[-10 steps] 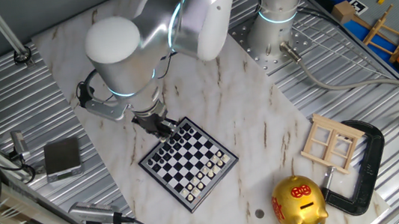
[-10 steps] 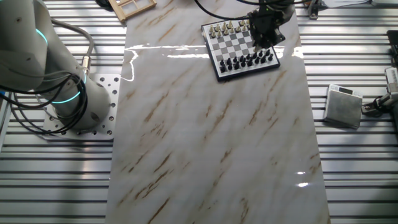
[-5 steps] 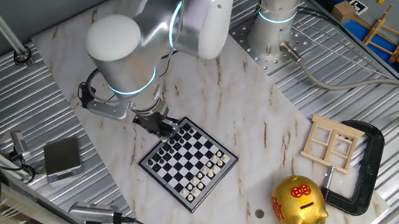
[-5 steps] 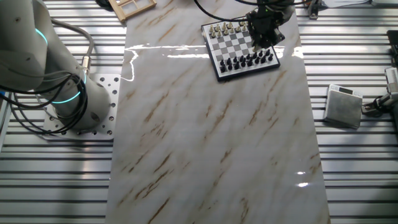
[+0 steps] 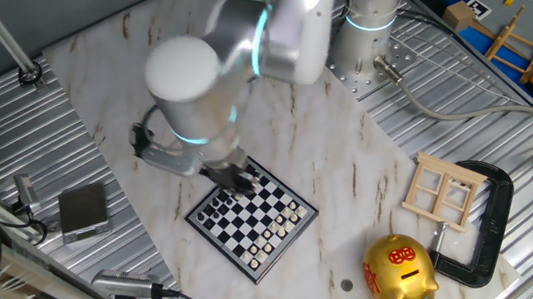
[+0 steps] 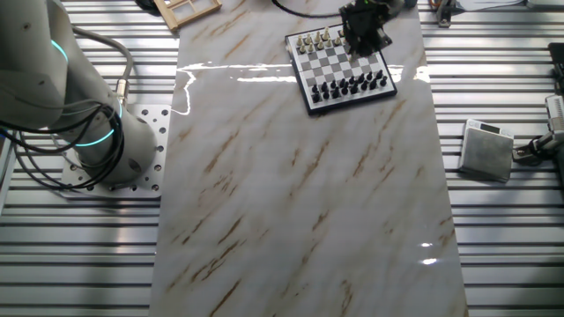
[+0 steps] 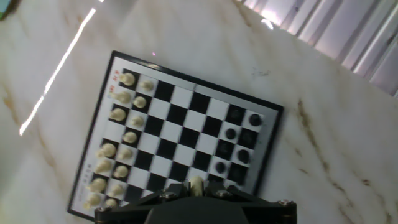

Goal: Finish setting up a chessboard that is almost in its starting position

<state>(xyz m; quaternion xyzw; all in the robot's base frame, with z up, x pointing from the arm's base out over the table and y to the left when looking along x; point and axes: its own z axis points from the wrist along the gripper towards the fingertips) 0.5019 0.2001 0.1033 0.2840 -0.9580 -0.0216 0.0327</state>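
Note:
The chessboard (image 5: 259, 217) lies on the marble table, also seen in the other fixed view (image 6: 340, 67). In the hand view the chessboard (image 7: 186, 118) has cream pieces (image 7: 127, 137) in two rows on the left and black pieces (image 7: 239, 134) on the right. My gripper (image 7: 196, 186) is at the bottom edge, shut on a small cream piece (image 7: 196, 183), raised above the board's near side. In the fixed views the gripper (image 5: 240, 181) (image 6: 361, 35) hovers over the board, with its fingers hidden by the arm.
A golden piggy bank (image 5: 399, 273), a pale wooden lattice (image 5: 442, 190) and a black clamp (image 5: 490, 215) lie to the right of the board. A small grey box (image 5: 83, 210) sits on the ribbed metal at the left. The robot base (image 6: 115, 150) stands beside the marble.
The arm has shifted from the black-piece side of the board toward its middle and the cream side. The board itself has not moved.

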